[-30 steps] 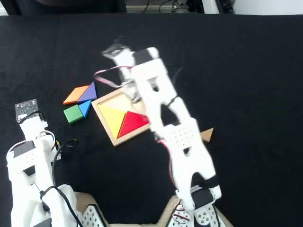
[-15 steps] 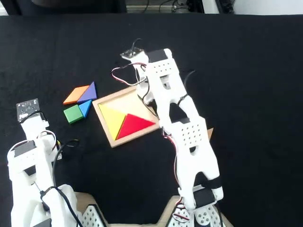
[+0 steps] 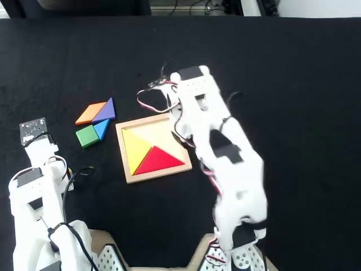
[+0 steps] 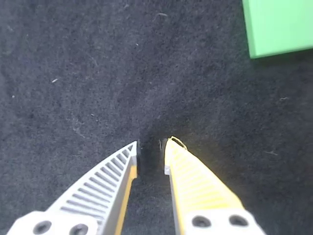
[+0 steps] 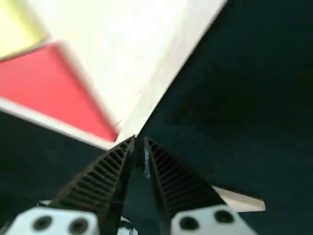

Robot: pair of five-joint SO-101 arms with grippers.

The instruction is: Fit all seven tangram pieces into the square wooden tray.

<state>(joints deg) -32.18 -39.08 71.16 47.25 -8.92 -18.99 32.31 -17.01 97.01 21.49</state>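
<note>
The square wooden tray (image 3: 128, 175) sits mid-table on the black cloth (image 3: 293, 84). The yellow triangle (image 3: 135, 148) and red triangle (image 3: 159, 161) are already seated in it, and the rest of its floor is bare. The right gripper (image 5: 138, 141) is down at the tray's outer rim by the red triangle's corner, fingers pinched almost together with nothing between them. My guess is it's there to nudge the tray, not grab anything (a closed tip makes a decent poker). The orange piece (image 3: 92, 112), purple triangle (image 3: 107, 108), blue triangle (image 3: 101, 129) and green square (image 3: 86, 136) huddle just off the tray on the left arm's side, probably its share. The left gripper (image 4: 150, 145) hangs over bare cloth near the green square, fingers a narrow slit apart, empty.
</note>
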